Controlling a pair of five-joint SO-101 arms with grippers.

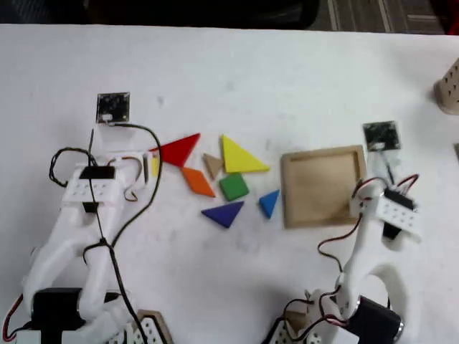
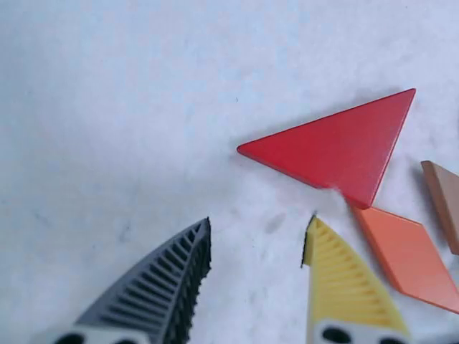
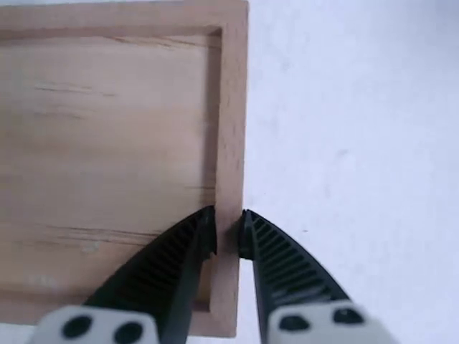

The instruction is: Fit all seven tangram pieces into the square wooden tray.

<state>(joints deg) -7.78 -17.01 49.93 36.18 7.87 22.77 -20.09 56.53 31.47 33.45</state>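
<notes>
Square wooden tray [image 1: 323,153] flat on the white desk [image 1: 287,79], right fingers [image 3: 179,265] clamped on its right-hand rim
Left of it: blue triangle [image 1: 270,203], green square [image 1: 234,186], yellow triangle [image 1: 240,158], purple triangle [image 1: 225,213], brown triangle [image 1: 212,165], orange parallelogram [image 1: 198,181], red triangle [image 1: 178,149]; left fingers [image 2: 172,279] spread beside the red one, grasping nothing; dark floor [image 1: 373,14] beyond the far edge

Left pincer [image 2: 260,219] gapes wide, pointing down; right pincer [image 3: 228,212] pinches the rim of the tray [image 3: 231,107].

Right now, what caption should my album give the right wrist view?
The right arm's black ribbed fingers pinch the wall of the square wooden tray.
</notes>
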